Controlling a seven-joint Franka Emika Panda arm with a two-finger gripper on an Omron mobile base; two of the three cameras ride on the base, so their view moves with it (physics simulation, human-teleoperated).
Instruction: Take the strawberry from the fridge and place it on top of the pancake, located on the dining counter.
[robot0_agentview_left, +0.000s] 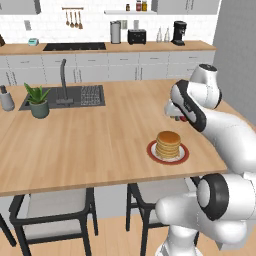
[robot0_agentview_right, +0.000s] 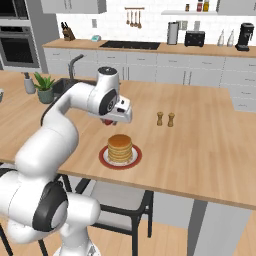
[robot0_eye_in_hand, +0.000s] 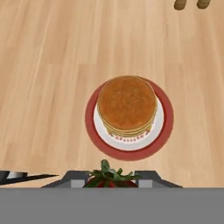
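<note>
Strawberry carried above the pancake for the drop.

Left base view: the hand (robot0_agentview_left: 181, 117) hangs at 1 o'clock of the pancake (robot0_agentview_left: 168, 145) on the surface (robot0_agentview_left: 90, 135). Hand view: fingers clamp the strawberry (robot0_eye_in_hand: 108, 177), 6 o'clock of the stack.

Counted: 1 pancake stack (robot0_agentview_left: 168, 144) on 1 plate (robot0_agentview_left: 152, 151), 1 strawberry (robot0_eye_in_hand: 107, 177), 2 shakers (robot0_agentview_right: 165, 119), 1 potted plant (robot0_agentview_left: 38, 99), 2 chairs (robot0_agentview_left: 52, 205), 1 sink (robot0_agentview_left: 80, 95).
</note>
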